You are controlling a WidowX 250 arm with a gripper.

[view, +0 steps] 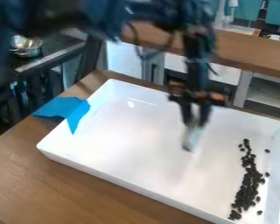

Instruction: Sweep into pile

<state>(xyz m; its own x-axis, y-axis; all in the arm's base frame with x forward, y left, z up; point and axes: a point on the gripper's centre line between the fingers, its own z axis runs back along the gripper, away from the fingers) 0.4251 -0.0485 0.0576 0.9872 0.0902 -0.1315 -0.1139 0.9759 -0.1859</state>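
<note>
Wooden table (89,188) under white tray (136,140), dark beans (246,193), gripper (195,122) pinching pale object (190,140), counter (253,57) behind

Tool (195,120) grips pale piece (190,139) over tray (131,135) | dark bits (246,192) — uneven band, view right

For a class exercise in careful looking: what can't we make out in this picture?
All in the camera view:
- Pale object in the gripper: blurred, kind unclear.
- Dark pieces: too small and bunched to count.
- White tray: near corner cut off by bottom edge; some rim hidden under blue sheet.
</note>
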